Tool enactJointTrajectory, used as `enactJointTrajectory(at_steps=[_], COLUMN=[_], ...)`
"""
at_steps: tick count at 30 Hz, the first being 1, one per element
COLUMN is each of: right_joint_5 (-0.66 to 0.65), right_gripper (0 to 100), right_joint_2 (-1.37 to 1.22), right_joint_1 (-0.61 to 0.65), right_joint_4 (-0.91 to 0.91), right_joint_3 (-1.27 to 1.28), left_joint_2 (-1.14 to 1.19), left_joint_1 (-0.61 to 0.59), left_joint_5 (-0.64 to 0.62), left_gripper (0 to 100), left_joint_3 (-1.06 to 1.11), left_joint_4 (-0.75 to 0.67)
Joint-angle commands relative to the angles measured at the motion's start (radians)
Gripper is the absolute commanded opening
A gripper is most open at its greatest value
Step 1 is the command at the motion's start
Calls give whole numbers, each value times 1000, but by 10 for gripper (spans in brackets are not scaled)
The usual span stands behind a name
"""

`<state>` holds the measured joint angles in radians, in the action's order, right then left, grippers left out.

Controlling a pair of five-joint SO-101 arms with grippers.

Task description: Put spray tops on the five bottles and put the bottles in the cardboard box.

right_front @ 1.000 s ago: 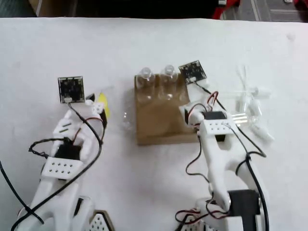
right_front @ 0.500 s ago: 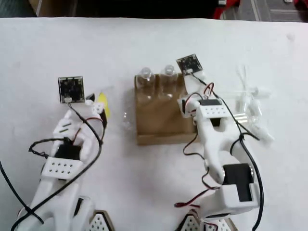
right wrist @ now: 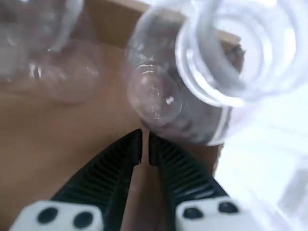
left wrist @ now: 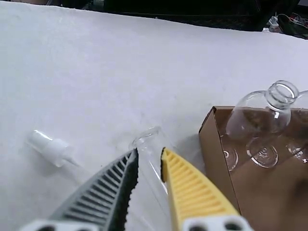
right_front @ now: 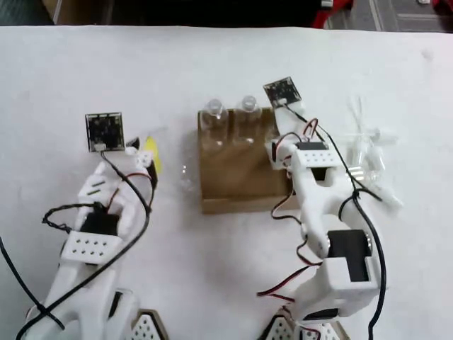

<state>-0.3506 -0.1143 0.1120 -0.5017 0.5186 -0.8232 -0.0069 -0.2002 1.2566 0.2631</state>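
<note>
A cardboard box sits mid-table with two clear open bottles standing at its far wall. My right arm reaches over the box's right side. Its gripper is shut and empty just above the box floor, beside a third open bottle. Another clear bottle lies on the table left of the box. My left gripper, grey and yellow, hovers just short of its neck, slightly open and holding nothing. One white spray top lies close by.
Several white spray tops lie in a heap right of the box, next to my right arm. White table stretches beyond the box to a dark far edge. The left arm lies along the near left.
My right arm has swung a little toward the box's far right corner and its upper links have come forward. The left arm and the bottles have stayed put.
</note>
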Motion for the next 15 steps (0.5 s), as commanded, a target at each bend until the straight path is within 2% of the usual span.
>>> enactJointTrajectory(at_steps=[1, 10, 15], right_joint_5=[-9, -2, -2], right_gripper=[16, 16, 16], right_joint_2=[59, 463, 762], right_joint_1=[-2, 2, 2], right_joint_4=[8, 2, -101], right_joint_3=[-5, 216, 333], left_joint_2=[2, 4, -1], left_joint_1=[-5, -5, -5], left_joint_5=[11, 12, 12], left_gripper=[82, 82, 82], left_joint_3=[-14, -12, -9], left_joint_4=[-26, -26, -26])
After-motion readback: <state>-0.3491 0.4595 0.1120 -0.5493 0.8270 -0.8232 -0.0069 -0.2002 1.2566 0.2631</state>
